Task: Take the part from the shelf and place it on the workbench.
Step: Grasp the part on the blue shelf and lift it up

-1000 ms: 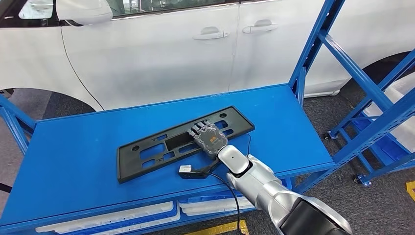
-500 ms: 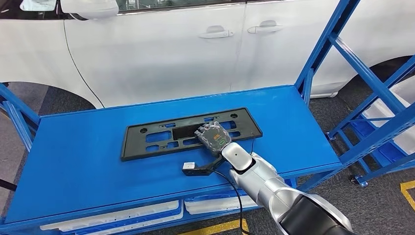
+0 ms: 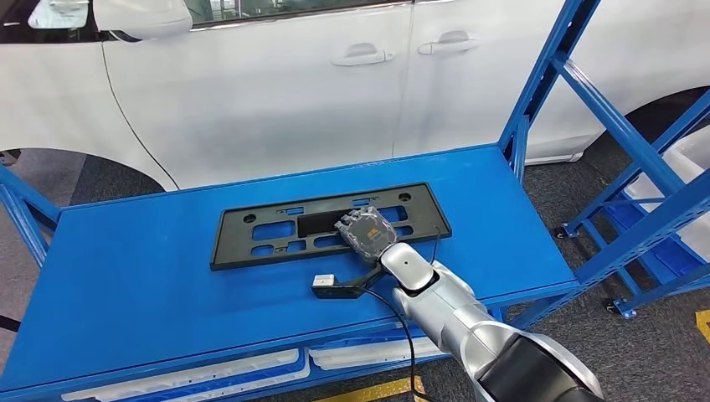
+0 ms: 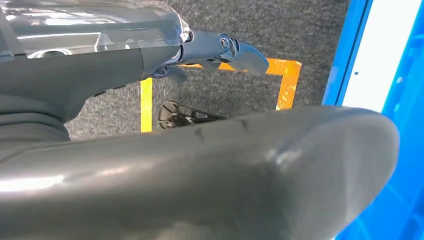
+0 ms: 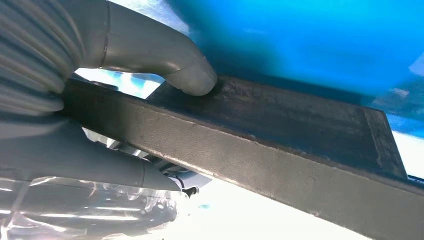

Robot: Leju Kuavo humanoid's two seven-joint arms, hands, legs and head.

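Part (image 3: pixel 328 226) lay flat on bench (image 3: pixel 126 276), right hand (image 3: pixel 366 232) pinching its near rail, likely to pick it up.

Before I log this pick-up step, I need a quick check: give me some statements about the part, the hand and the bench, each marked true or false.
1. The black part lies on the blue workbench. True.
2. The right hand grips the part, thumb pressed on it. True.
3. The part is a red box. False: it is a flat black frame with cutouts.
4. A white car stands behind the workbench. True.
5. The left hand holds the part too. False: it hangs over the grey floor.
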